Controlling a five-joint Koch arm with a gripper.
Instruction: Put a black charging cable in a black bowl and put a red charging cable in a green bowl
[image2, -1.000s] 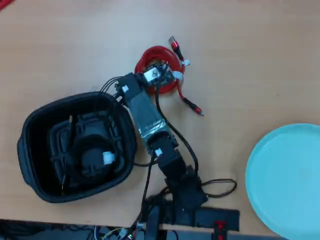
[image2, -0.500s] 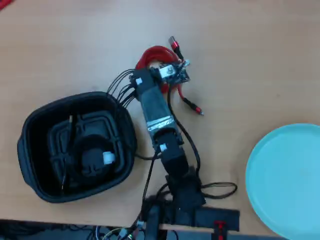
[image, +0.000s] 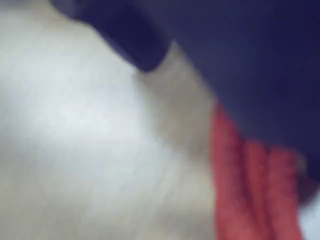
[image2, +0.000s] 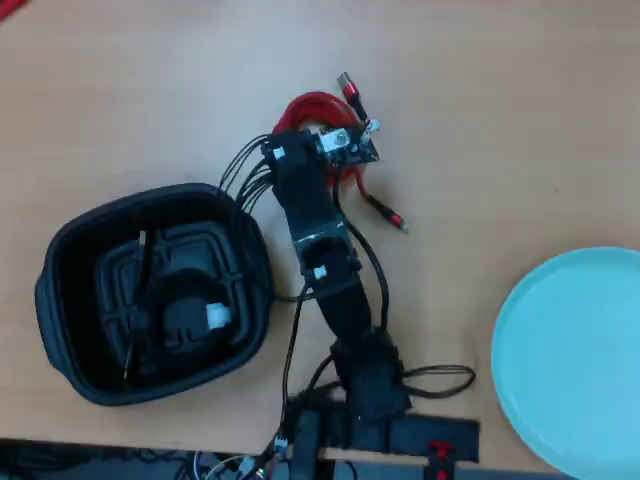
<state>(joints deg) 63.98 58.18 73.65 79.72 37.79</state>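
While the end effector (image2: 322, 128) covers it, the red charging cable (image2: 305, 106) lies mid-table.

The table (image2: 150, 90) shows a smooth, matt, light wood-look surface. The black bowl (image2: 70, 250) looks like plastic with a dull sheen, its floor ribbed. The green bowl (image2: 560, 350) is plain, smooth and softly glossy. The red charging cable (image2: 312, 104) has a braided jacket and a white tie.
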